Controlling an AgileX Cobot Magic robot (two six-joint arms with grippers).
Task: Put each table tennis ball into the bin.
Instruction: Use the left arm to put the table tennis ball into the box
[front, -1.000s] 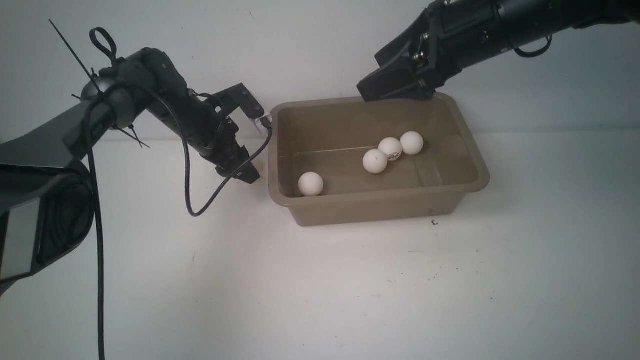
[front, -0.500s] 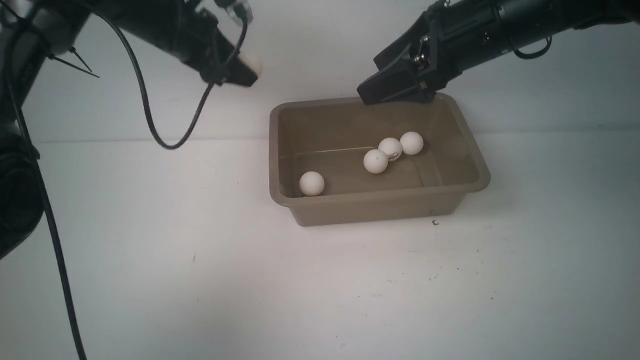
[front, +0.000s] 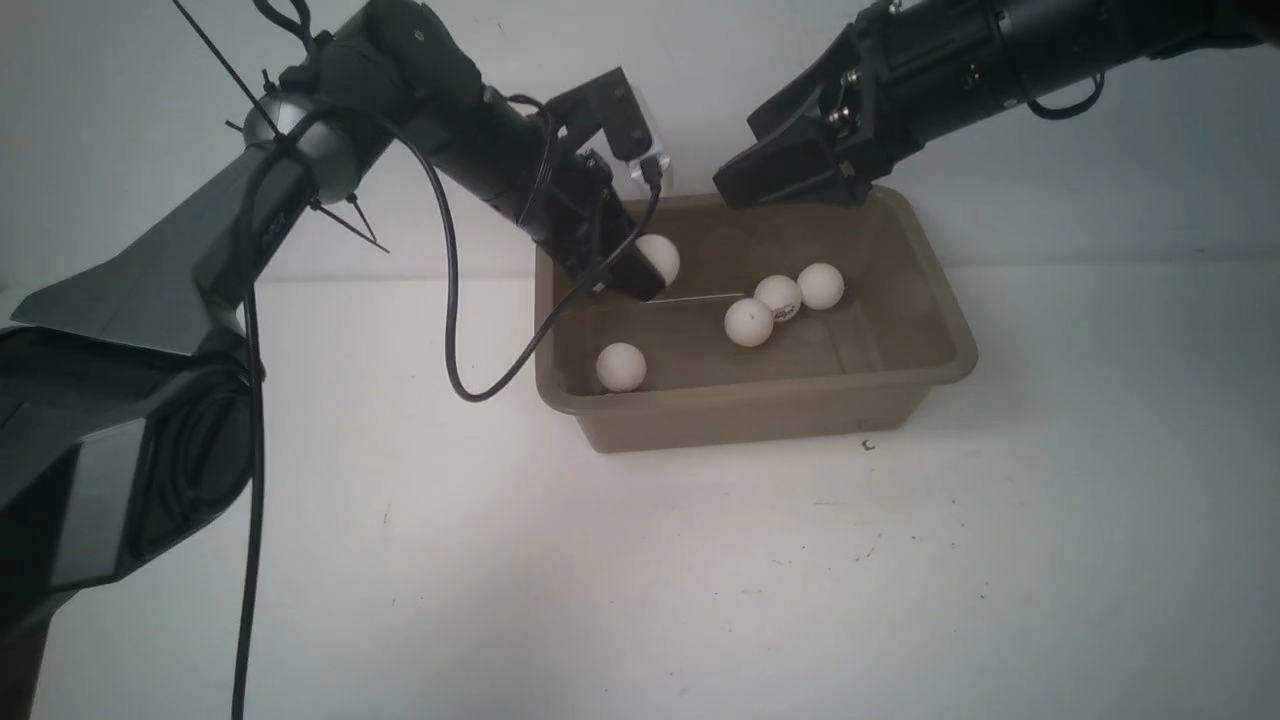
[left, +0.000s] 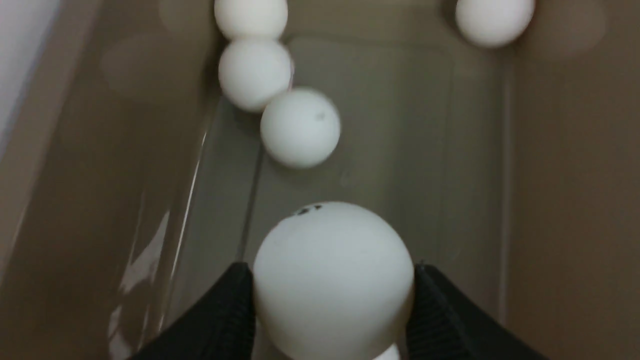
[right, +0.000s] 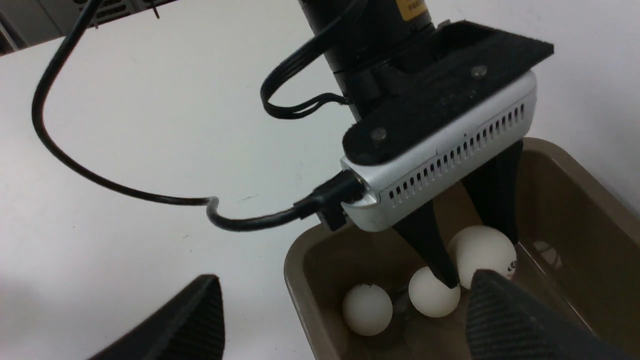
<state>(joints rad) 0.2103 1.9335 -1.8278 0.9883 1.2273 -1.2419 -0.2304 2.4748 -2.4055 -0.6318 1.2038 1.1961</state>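
My left gripper (front: 648, 278) is shut on a white table tennis ball (front: 663, 255) and holds it inside the taupe bin (front: 760, 398), near its far left corner and above the floor. In the left wrist view the held ball (left: 332, 280) sits between both black fingers (left: 220, 320). Several more balls lie on the bin floor: one at the near left (front: 620, 367) and a cluster of three in the middle (front: 779, 296). My right gripper (front: 790, 178) hangs open above the bin's far rim, with nothing between its fingers (right: 190, 320).
The left arm's black cable (front: 450, 330) loops down over the table left of the bin. In the right wrist view the left wrist's silver camera (right: 440, 150) is close in front, above the bin's rim (right: 300, 295). White table surrounds the bin.
The left gripper rose from the table left of the bin with a ball, then swung right and down into the bin. The right arm has stayed still.
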